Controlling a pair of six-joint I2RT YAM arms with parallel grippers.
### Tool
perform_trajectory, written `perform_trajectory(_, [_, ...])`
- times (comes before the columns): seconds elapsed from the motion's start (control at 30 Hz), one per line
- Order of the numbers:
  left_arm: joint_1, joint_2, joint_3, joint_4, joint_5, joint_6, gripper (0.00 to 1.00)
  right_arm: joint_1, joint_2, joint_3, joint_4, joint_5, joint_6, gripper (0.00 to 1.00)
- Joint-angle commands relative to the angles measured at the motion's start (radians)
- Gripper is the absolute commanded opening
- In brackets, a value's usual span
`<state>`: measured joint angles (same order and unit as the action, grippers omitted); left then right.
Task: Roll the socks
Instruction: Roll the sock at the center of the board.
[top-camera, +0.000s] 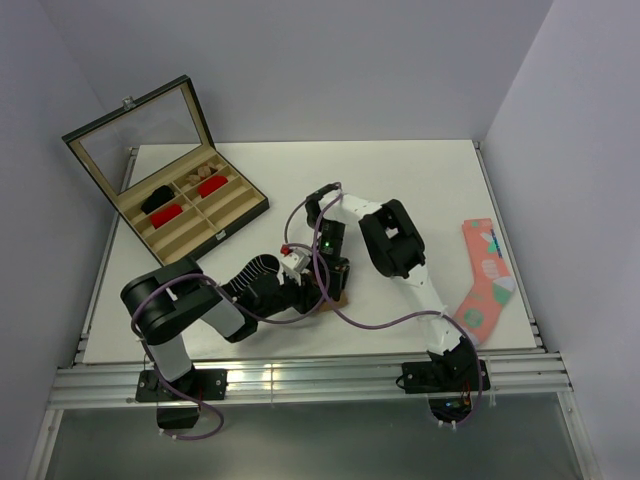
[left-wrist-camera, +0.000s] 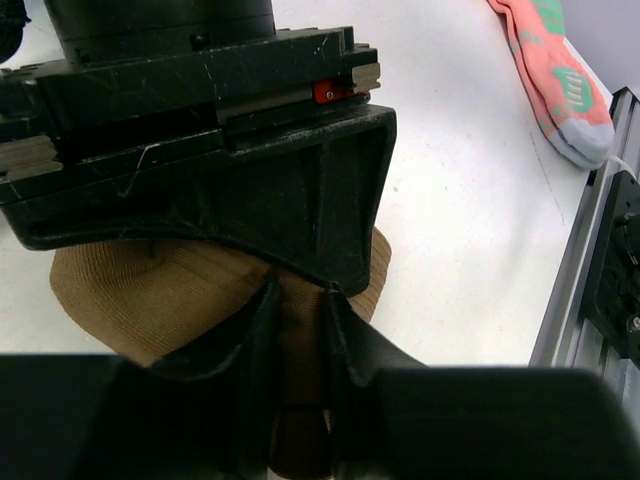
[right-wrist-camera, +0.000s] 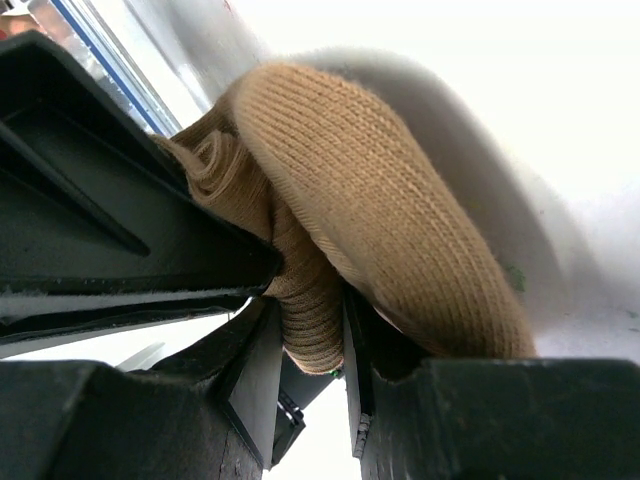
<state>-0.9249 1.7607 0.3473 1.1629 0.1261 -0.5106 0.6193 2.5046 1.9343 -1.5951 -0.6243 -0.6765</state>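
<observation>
The ribbed-knit tan sock (left-wrist-camera: 130, 290) lies bunched on the smooth white table (left-wrist-camera: 470, 200), near its front middle. The left gripper (left-wrist-camera: 298, 335) pinches a fold; the right gripper (right-wrist-camera: 312, 340) pinches its rounded, ribbed end.

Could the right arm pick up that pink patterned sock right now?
Probably not yet: the right gripper is clamped on the tan sock. The pink sock lies uncovered beside that arm, so after letting go, likely yes.

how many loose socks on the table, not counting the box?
2. The tan sock is mid-table, pinched by left claw and right claw. The pink sock lies flat near the right edge. Another may be hidden under the claws.
</observation>
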Motion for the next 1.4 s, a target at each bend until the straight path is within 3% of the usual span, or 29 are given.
perform_trajectory(0.0, [-0.032, 0.017, 0.005, -0.14, 0.044, -0.023, 0.24, 0.002, 0.03, -0.035, 0.241, 0.158, -0.046, 0.29])
perform_trajectory(0.23, [-0.052, 0.026, 0.048, -0.287, 0.015, -0.025, 0.0, 0.002, -0.007, -0.064, 0.294, 0.144, -0.008, 0.3])
perform_trajectory(0.6, [-0.072, 0.06, 0.081, -0.405, -0.077, -0.077, 0.0, -0.009, -0.144, -0.165, 0.437, 0.097, 0.109, 0.47])
perform_trajectory(0.97, [-0.072, 0.092, 0.085, -0.425, -0.095, -0.108, 0.0, -0.056, -0.292, -0.282, 0.58, 0.09, 0.21, 0.53])
perform_trajectory(1.37, [-0.057, 0.128, 0.084, -0.44, -0.091, -0.163, 0.0, -0.153, -0.522, -0.466, 0.662, 0.021, 0.161, 0.55])
